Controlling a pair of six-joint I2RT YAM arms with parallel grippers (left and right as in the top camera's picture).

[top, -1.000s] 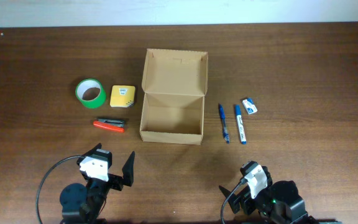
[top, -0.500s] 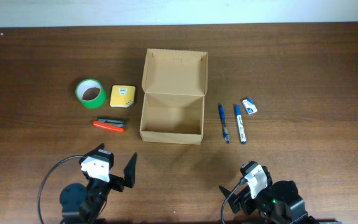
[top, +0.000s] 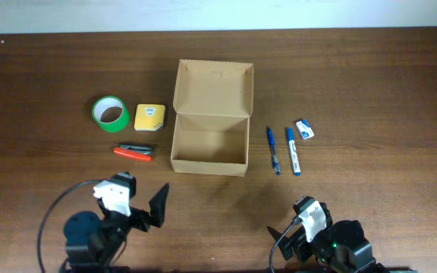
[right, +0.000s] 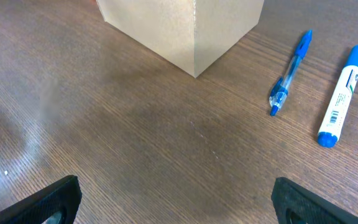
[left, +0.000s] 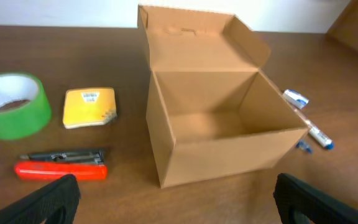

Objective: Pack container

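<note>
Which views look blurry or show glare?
Overhead: sharp, evenly lit, no glare. Left wrist: slightly soft, its fingers dark and blurred. Right wrist: pale glare on the table at left, faint shadow by the box.

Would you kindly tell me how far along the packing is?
Done: the container stands open but empty. In hand: nothing; the left fingers and right fingers are open. Left: tape, yellow box, red tool, pen, marker and eraser all lie outside it.

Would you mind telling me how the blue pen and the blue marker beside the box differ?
The pen is slim and blue; the marker is thicker, white-barrelled with blue ends. The marker lies farther from the cardboard box than the pen. Both lie flat, roughly parallel.
</note>
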